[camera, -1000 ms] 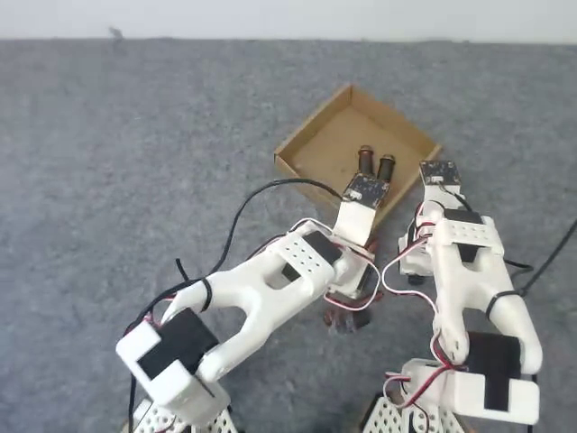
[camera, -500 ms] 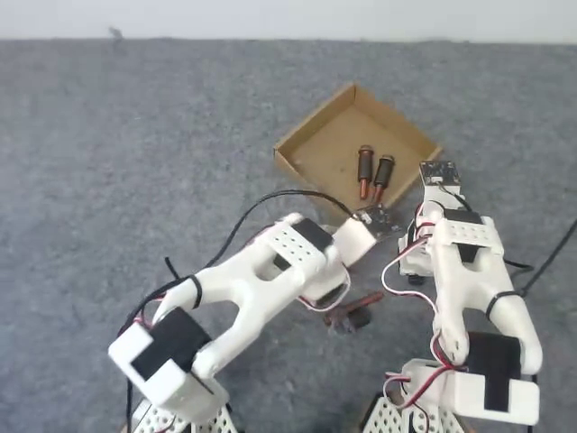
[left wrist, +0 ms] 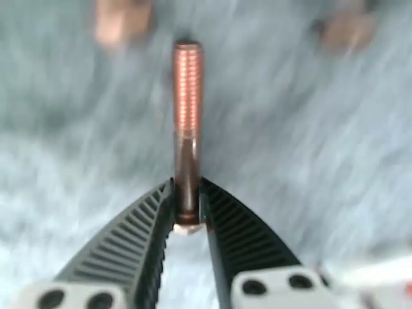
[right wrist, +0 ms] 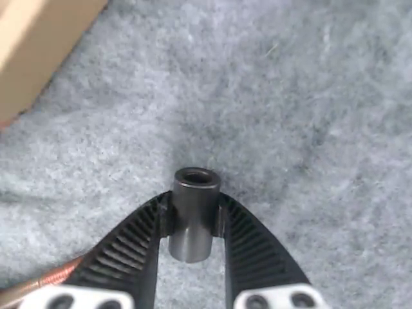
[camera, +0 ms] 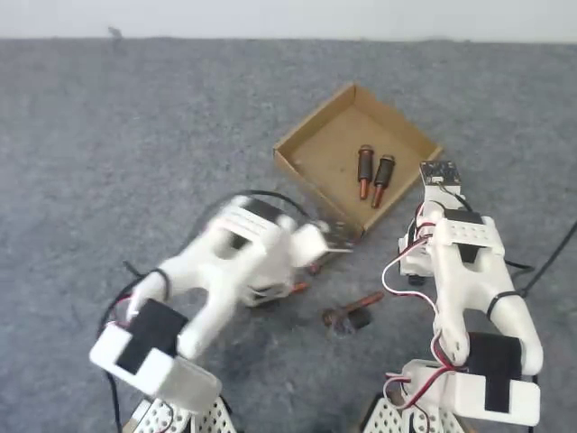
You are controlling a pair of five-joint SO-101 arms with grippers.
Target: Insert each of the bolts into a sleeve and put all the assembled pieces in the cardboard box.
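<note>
My left gripper [left wrist: 187, 187] is shut on the head end of a copper bolt [left wrist: 187, 96], whose threaded end sticks out ahead of the fingers. In the high view that bolt [camera: 297, 289] shows under the left arm, near the table's middle. My right gripper [right wrist: 193, 199] is shut on a dark sleeve [right wrist: 194, 212], its open bore facing up, just above the carpet near the box corner [right wrist: 38, 45]. The cardboard box [camera: 306, 144] holds two assembled pieces [camera: 365, 171] [camera: 383, 179] side by side.
A loose bolt [camera: 366, 300] lies beside a dark sleeve [camera: 348, 317] on the grey carpet between the two arms; the same bolt's end [right wrist: 35, 283] appears by the right fingers. The right arm [camera: 469, 271] stands close to the box's near right corner.
The left arm has drawn back from the box's near edge toward the left and the front, uncovering the two pieces inside. The right arm has not moved.
</note>
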